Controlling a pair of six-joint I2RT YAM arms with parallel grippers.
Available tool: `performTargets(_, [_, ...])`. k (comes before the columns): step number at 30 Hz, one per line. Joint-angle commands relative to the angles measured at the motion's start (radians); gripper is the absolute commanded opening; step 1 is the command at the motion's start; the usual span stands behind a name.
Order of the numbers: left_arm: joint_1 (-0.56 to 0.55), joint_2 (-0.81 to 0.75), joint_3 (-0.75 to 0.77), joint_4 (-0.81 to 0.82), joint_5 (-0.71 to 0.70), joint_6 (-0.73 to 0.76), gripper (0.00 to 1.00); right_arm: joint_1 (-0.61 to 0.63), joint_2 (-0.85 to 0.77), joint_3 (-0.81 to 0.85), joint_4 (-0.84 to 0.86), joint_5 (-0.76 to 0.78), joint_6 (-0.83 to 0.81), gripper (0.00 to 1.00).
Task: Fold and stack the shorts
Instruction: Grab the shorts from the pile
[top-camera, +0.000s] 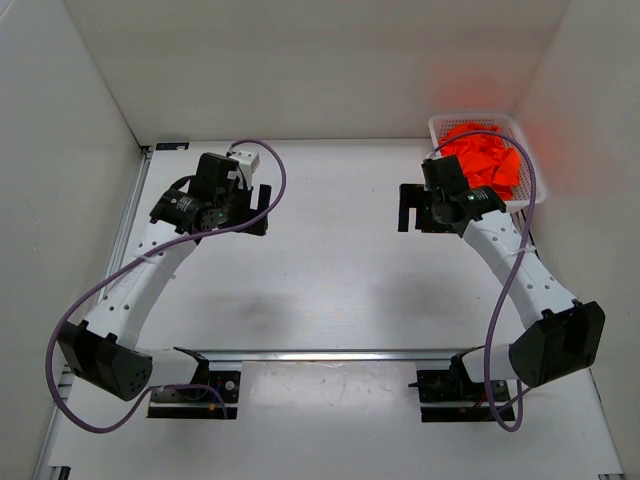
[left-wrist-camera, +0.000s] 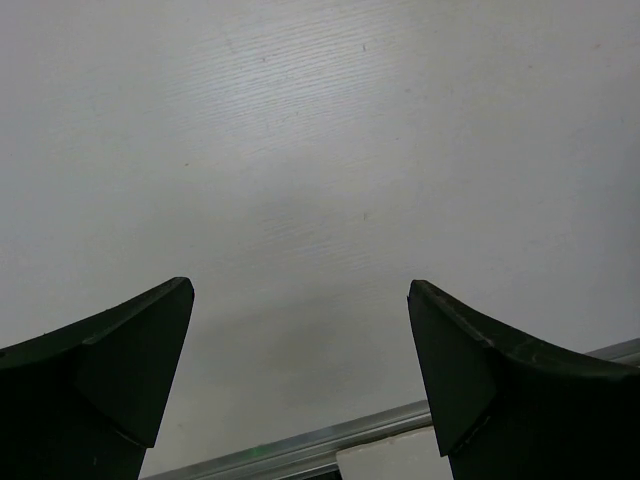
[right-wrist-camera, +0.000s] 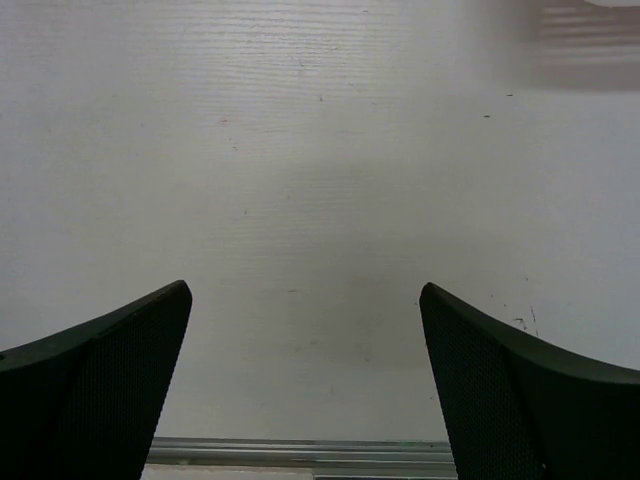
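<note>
At middle left the left pincer (top-camera: 262, 210) hangs over bare worktop (top-camera: 330, 280), jaws apart; right of centre the right pincer (top-camera: 408, 208), likewise spread, is far nearer the shorts (top-camera: 485, 160); they lie bunched in the basket (top-camera: 475, 118) at upper right, behind its wrist.

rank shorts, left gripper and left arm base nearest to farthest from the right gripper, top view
From the right gripper:
1. shorts, in the basket at far right
2. left gripper, across to the left
3. left arm base, near left edge
</note>
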Motion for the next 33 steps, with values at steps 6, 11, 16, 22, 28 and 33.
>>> performTargets(6, [-0.005,-0.025,-0.001,-0.015,-0.041,-0.025,1.00,-0.016,-0.029,0.003,0.004,0.147,0.063,1.00])
performTargets(11, [-0.005,0.007,0.008,-0.015,-0.041,-0.048,1.00,-0.129,0.004,0.081,0.015,0.147,0.063,0.88])
performTargets(16, [-0.005,0.007,-0.002,-0.006,-0.010,-0.082,1.00,-0.322,0.159,0.255,0.038,0.029,0.037,0.91])
performTargets(22, [-0.005,0.058,-0.002,-0.006,-0.044,-0.102,1.00,-0.441,0.440,0.520,0.038,0.046,0.037,1.00])
performTargets(28, [-0.005,0.108,0.007,0.003,-0.070,-0.102,1.00,-0.510,0.800,0.915,-0.048,0.040,0.081,1.00])
performTargets(33, [-0.005,0.182,0.027,0.003,-0.105,-0.122,1.00,-0.542,1.084,1.164,-0.048,-0.022,0.081,1.00])
